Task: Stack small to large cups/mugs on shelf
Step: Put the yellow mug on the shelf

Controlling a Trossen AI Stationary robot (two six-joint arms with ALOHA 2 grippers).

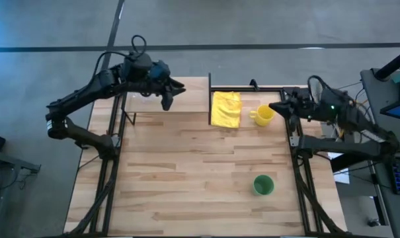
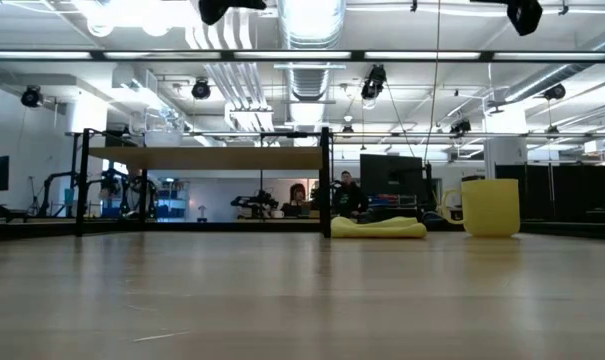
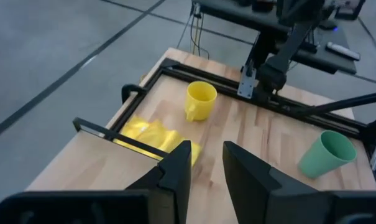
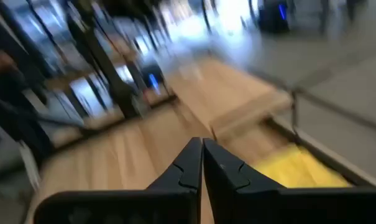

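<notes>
Small yellow mug with side handle (image 1: 262, 115), upper right of the high view, just right of the crumpled yellow cloth (image 1: 227, 109): prob. light, rigid, smooth, so pinch the rim wall or handle. Green tapered cup (image 1: 263, 184), lower right, likely thin plastic; grip gently at the rim. Left gripper (image 1: 167, 98), upper left, fingers apart, empty. Right gripper (image 1: 277, 107) beside the mug, fingers closed, nothing held.
</notes>
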